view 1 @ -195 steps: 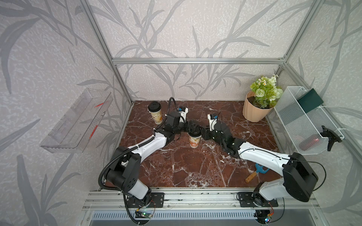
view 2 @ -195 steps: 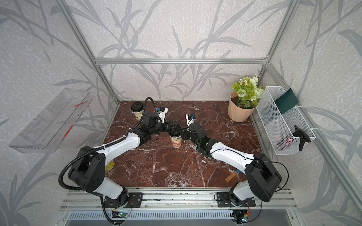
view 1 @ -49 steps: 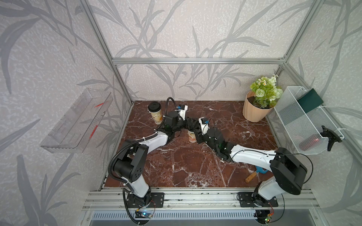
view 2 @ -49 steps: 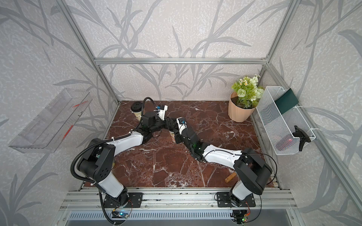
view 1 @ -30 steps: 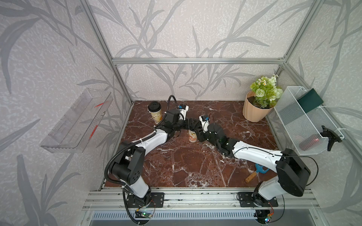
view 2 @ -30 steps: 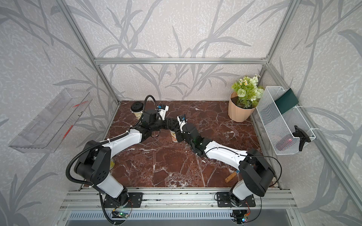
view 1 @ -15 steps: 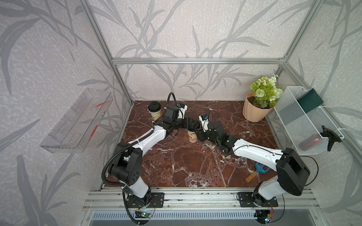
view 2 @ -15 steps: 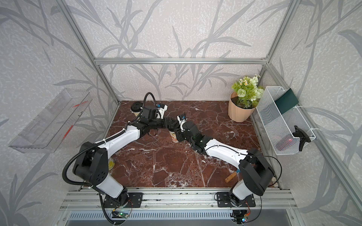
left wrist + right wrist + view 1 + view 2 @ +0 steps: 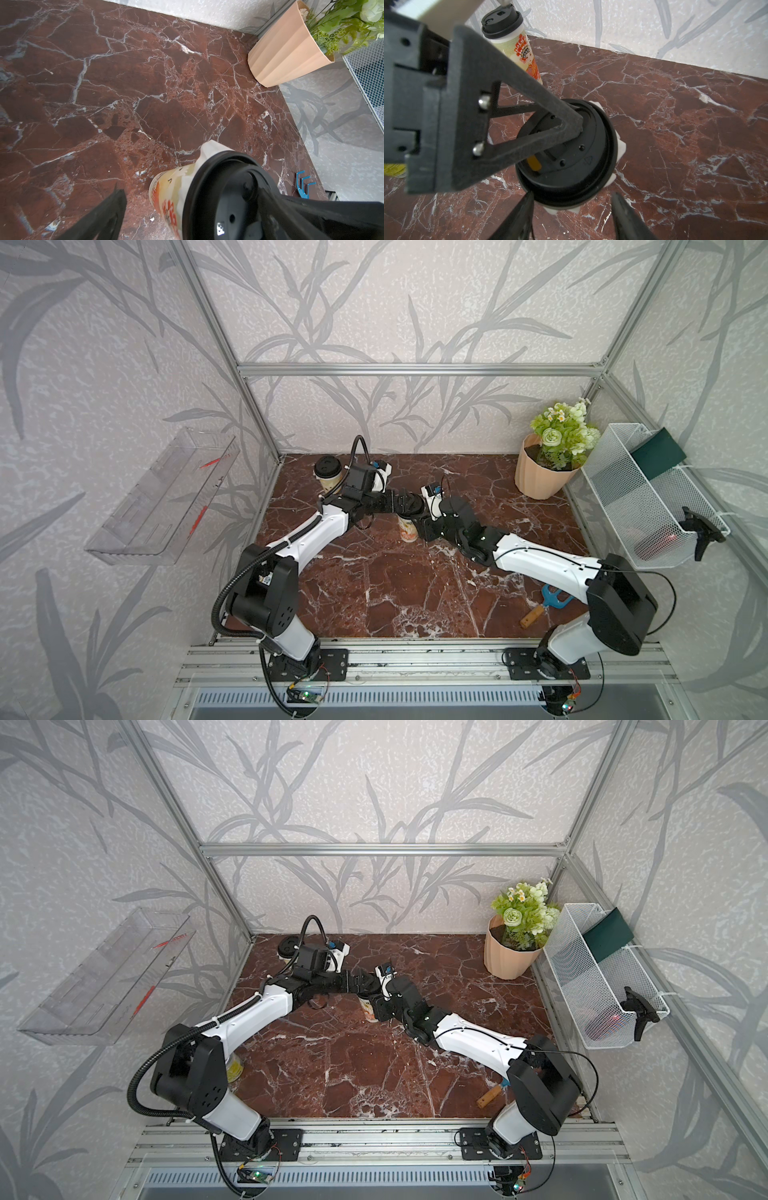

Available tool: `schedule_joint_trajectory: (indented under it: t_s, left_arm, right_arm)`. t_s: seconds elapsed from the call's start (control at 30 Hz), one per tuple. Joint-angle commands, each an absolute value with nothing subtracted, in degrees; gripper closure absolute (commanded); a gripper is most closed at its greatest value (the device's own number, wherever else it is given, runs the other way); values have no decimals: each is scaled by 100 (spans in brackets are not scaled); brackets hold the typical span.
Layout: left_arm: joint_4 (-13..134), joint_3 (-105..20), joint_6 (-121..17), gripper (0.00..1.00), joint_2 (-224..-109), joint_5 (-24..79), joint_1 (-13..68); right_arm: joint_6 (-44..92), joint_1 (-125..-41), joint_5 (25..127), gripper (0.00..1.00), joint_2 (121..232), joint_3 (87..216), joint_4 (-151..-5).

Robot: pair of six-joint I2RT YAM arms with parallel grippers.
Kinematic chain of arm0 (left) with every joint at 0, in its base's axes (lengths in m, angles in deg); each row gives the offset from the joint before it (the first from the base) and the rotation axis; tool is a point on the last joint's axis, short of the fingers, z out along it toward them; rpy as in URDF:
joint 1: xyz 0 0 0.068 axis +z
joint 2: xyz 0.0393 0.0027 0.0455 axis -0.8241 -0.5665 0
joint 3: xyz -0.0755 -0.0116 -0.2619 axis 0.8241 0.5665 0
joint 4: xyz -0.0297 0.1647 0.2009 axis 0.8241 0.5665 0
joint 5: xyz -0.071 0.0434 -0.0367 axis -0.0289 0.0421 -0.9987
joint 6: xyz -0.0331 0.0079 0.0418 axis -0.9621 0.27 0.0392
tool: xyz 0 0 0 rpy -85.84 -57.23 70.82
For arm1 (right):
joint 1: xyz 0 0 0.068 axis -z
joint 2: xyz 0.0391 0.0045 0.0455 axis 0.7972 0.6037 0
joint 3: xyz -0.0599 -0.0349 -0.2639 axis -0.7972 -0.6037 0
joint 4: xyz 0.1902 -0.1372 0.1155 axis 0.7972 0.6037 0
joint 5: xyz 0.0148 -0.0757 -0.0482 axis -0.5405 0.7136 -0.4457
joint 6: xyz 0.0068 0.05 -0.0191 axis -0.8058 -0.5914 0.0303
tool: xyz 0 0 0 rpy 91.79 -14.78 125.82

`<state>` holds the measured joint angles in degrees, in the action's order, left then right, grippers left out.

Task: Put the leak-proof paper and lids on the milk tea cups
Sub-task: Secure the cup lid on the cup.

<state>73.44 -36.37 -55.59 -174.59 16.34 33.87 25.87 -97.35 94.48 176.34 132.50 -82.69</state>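
The left gripper (image 9: 191,193) is spread to its widest and holds nothing. In the left wrist view one finger (image 9: 104,214) hangs over bare desk, clear of the cup, while the other reaches across the black lid (image 9: 226,197). The right wrist view shows that finger's tip over the middle of the lid; whether it touches cannot be told. The right gripper (image 9: 572,195) is parted too, its two fingers flanking the edge of the lid. A sliver of desk shows between one finger and the lid, and it grips nothing.

Between the two grippers the middle milk tea cup (image 9: 407,529) stands upright near the centre of the desk (image 9: 374,585), with the lid on. The leak-proof paper (image 9: 620,147) sits under that lid, and its white edge sticks out in crumpled flaps around the rim.

The far milk tea cup (image 9: 328,472) stands upright in the back left corner, just behind the left arm's wrist, capped with its own far lid (image 9: 500,18). Any paper beneath it cannot be made out.

A peach flower pot (image 9: 536,479) sits in the back right corner, beside a white wire basket (image 9: 648,506) on the right wall. A blue-headed tool (image 9: 552,597) lies near the right arm's base.
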Motion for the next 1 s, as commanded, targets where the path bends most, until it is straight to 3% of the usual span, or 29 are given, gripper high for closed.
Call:
schedule_joint_trajectory:
  t_s: [0.0, 0.97]
  left_arm:
    - [7825, -3779, -5443, 1, -17294, 1872, 3423]
    - [7658, -3866, -5295, 1, -17051, 1877, 3484]
  right_arm:
    - [2658, -9690, 9484, 38, 17612, 13493, -8106]
    - [2394, -9430, 9086, 30, 17047, 13406, -8151]
